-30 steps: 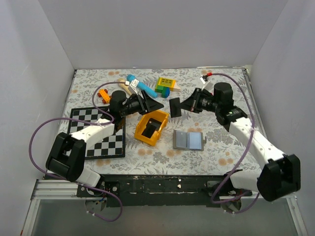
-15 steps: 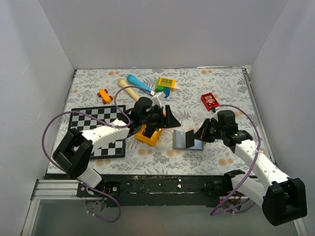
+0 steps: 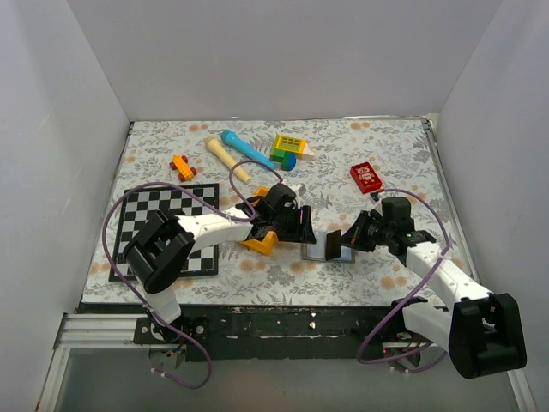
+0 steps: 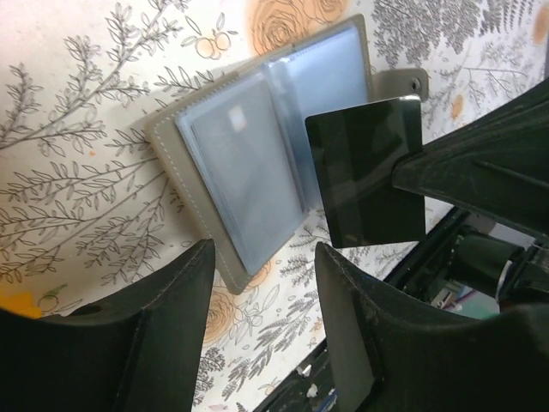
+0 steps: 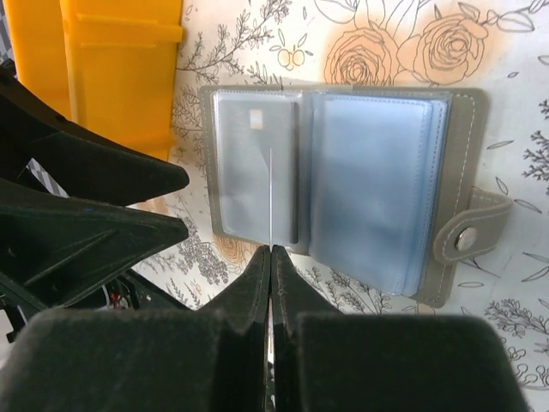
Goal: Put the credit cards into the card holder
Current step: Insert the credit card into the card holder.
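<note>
Right pincer point(image 5: 270, 255) is seen pressed shut on a black card point(image 4: 367, 176), which is held edge-down over the open wallet point(image 5: 377, 197) lying at the lower middle of the overhead frame; whether contact is made cannot be told. Left pincer point(image 4: 263, 257) is held half open, with nothing in it, at the wallet's left edge beside the orange tray point(image 5: 120, 51). Trouble is judged likely if the pocket mouth is missed: the unpinned wallet could be shoved across the bench point(image 3: 386, 154), or the card bent.
</note>
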Action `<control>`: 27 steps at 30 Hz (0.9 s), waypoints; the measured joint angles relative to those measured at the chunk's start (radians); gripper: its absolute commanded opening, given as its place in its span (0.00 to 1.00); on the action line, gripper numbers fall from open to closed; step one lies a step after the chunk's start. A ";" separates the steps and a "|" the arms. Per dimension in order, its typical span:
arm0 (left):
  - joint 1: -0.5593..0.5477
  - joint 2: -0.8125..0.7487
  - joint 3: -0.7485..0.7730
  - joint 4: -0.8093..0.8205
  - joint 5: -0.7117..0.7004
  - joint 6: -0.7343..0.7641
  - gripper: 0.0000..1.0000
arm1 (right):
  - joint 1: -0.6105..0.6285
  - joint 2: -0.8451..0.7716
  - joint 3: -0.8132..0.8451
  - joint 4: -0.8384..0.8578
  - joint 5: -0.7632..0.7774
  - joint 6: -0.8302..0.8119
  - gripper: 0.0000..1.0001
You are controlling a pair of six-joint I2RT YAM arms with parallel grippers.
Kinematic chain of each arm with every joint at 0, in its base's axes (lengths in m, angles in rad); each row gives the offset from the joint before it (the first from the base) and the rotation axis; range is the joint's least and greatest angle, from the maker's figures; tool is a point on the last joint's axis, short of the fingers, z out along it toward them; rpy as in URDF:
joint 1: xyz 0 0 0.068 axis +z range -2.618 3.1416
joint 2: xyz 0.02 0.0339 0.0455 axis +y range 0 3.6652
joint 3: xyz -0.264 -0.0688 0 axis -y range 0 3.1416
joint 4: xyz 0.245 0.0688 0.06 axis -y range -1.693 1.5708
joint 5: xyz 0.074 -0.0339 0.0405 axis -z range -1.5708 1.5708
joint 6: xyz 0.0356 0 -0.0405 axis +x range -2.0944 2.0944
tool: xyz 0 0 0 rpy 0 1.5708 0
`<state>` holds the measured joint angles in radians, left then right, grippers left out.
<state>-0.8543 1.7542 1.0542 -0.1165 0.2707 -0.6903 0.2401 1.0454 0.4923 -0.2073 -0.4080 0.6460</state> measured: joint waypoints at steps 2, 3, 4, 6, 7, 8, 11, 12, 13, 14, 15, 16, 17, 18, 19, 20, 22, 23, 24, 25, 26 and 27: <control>-0.002 0.011 0.018 -0.027 -0.020 0.005 0.49 | -0.013 0.021 0.000 0.017 -0.015 -0.006 0.01; -0.003 0.018 0.030 -0.040 -0.029 0.008 0.49 | -0.018 0.029 0.000 0.028 -0.021 -0.011 0.01; -0.003 0.026 0.043 -0.048 -0.037 0.011 0.49 | -0.024 0.036 0.000 0.039 -0.026 -0.017 0.01; -0.003 0.047 0.068 -0.062 -0.052 0.017 0.49 | -0.032 0.050 0.000 0.055 -0.038 -0.026 0.01; -0.003 0.055 0.074 -0.065 -0.055 0.018 0.49 | -0.038 0.056 0.000 0.060 -0.043 -0.030 0.01; -0.003 0.065 0.079 -0.069 -0.058 0.018 0.49 | -0.042 0.060 0.000 0.062 -0.046 -0.033 0.01; -0.005 0.083 0.085 -0.085 -0.066 0.018 0.49 | -0.057 0.076 0.000 0.073 -0.058 -0.048 0.01; -0.006 0.090 0.088 -0.088 -0.066 0.018 0.49 | -0.060 0.081 0.000 0.077 -0.060 -0.050 0.01; -0.007 0.098 0.090 -0.090 -0.068 0.018 0.49 | -0.063 0.086 0.000 0.080 -0.064 -0.053 0.01; -0.007 0.104 0.092 -0.090 -0.069 0.018 0.49 | -0.065 0.091 0.000 0.084 -0.066 -0.055 0.01; -0.007 0.111 0.093 -0.092 -0.070 0.018 0.48 | -0.068 0.098 0.000 0.088 -0.067 -0.057 0.01; -0.008 0.117 0.093 -0.093 -0.070 0.019 0.48 | -0.069 0.106 0.000 0.093 -0.068 -0.060 0.01; -0.008 0.122 0.093 -0.093 -0.071 0.020 0.48 | -0.070 0.116 0.000 0.099 -0.068 -0.061 0.01; -0.009 0.126 0.093 -0.095 -0.072 0.021 0.48 | -0.070 0.124 -0.001 0.105 -0.067 -0.064 0.01; -0.009 0.130 0.093 -0.095 -0.072 0.022 0.48 | -0.071 0.132 -0.002 0.109 -0.066 -0.067 0.01; -0.010 0.132 0.093 -0.094 -0.072 0.023 0.48 | -0.071 0.137 -0.006 0.116 -0.064 -0.068 0.01; -0.010 0.137 0.093 -0.095 -0.072 0.025 0.48 | -0.071 0.139 -0.021 0.127 -0.056 -0.069 0.01; -0.010 0.139 0.093 -0.095 -0.072 0.024 0.48 | -0.071 0.139 -0.026 0.130 -0.050 -0.069 0.01; -0.010 0.139 0.093 -0.095 -0.072 0.025 0.48 | -0.071 0.139 -0.032 0.132 -0.043 -0.068 0.01; -0.010 0.139 0.093 -0.095 -0.072 0.025 0.48 | -0.071 0.139 -0.034 0.131 -0.037 -0.068 0.01; -0.010 0.139 0.093 -0.095 -0.072 0.025 0.48 | -0.071 0.139 -0.034 0.133 -0.031 -0.067 0.01; -0.010 0.139 0.093 -0.095 -0.072 0.025 0.48 | -0.071 0.139 -0.034 0.135 -0.029 -0.067 0.01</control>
<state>-0.8642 1.8931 1.1477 -0.2119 0.1982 -0.6655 0.1696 1.1847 0.4580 -0.0723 -0.4366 0.5789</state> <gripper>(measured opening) 0.480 0.029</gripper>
